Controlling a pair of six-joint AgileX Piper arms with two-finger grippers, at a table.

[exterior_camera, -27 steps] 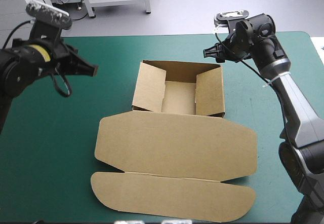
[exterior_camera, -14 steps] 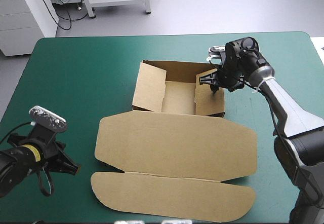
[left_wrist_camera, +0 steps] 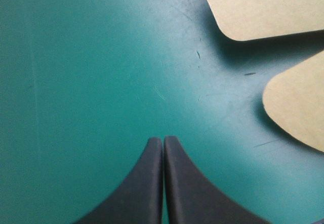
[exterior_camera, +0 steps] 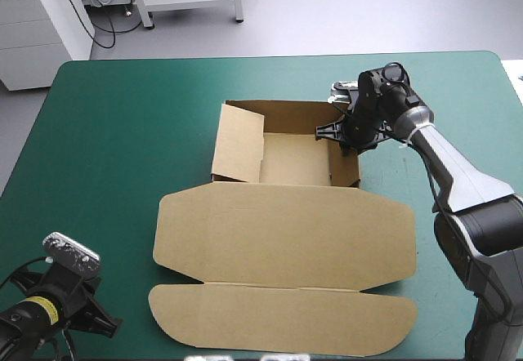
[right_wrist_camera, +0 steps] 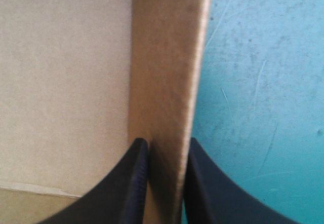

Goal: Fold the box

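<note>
The brown box (exterior_camera: 286,234) lies mid-table as an open tray (exterior_camera: 290,158) with walls raised, and its lid and front flap lie flat toward the near edge. My right gripper (exterior_camera: 341,133) sits on the tray's right wall (right_wrist_camera: 169,57), one black finger inside and one outside, closing on the box (right_wrist_camera: 61,72). My left gripper (exterior_camera: 108,325) is low at the table's near left corner. In the left wrist view its fingers (left_wrist_camera: 163,140) meet in one point over bare cover. Two rounded corners of the box's lid (left_wrist_camera: 268,6) and front flap (left_wrist_camera: 298,107) lie ahead of it and to one side.
Teal-green cover (exterior_camera: 114,140) stretches wide to the left of the box, with a narrower strip (exterior_camera: 441,91) to the right of the tray. The table's near edge runs close under the front flap (exterior_camera: 286,320).
My left arm has swung from the far left of the table down to the near left corner. My right gripper came down onto the tray's right wall, which now stands straighter.
</note>
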